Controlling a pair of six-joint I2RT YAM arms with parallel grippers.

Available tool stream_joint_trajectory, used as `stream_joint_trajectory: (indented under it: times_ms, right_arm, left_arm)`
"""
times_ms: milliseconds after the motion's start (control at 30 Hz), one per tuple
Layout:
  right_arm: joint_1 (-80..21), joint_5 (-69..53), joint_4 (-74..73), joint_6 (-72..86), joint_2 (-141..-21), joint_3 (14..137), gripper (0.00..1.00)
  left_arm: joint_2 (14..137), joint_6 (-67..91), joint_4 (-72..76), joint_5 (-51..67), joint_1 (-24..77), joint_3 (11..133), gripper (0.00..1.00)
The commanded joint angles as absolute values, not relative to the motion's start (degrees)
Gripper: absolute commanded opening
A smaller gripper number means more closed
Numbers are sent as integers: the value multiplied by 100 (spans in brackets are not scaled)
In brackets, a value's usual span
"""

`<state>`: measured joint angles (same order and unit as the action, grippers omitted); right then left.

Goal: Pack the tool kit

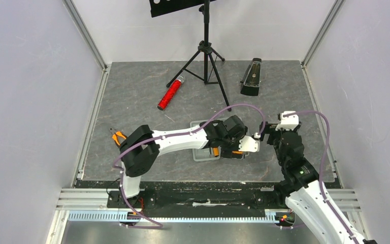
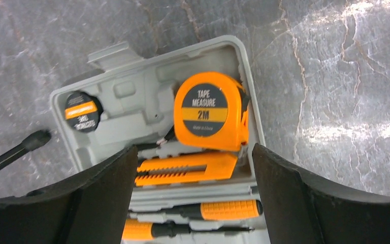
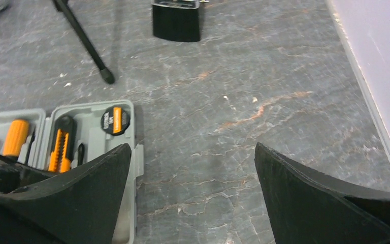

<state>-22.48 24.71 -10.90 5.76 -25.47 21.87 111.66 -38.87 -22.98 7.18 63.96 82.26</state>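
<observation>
Left wrist shows the left claw (image 2: 194, 152) spread empty over the tape measure (image 2: 208, 109); if it sits unseated in the case (image 2: 132, 101), it could jam the lid. Right claw (image 3: 193, 147) likewise gapes.

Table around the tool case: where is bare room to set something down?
Bare slate right of the case, up to the metronome and right wall. Also between red cylinder and pliers. Crowded: the case, tripod legs.

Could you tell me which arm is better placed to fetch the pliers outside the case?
Left, I think: the pliers lie beside that arm, and the left gripper is open and empty. The right gripper hovers right of the case.
</observation>
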Motion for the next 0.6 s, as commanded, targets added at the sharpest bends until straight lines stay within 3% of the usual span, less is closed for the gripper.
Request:
stream_joint_trajectory:
  times_ms: [0,167,333,567]
  right_arm:
    - [-2240,1714,-1093,190,-2902,2689,95]
    - [-2246,635,-1588,-335,-3713,3300,94]
    - [-2241,-495,-2394,-949,-4635,3949,93]
    - [-2241,-1451,-3399,-1666,-5697,4604,92]
  left_arm:
    - [10325,-3600,-1678,382,6378,7924,89]
    - [9538,-2501,-1501,-214,6087,7383,89]
    - [8778,-959,-1499,-27,5365,6700,88]
    - [8872,452,-1821,284,4809,6372,87]
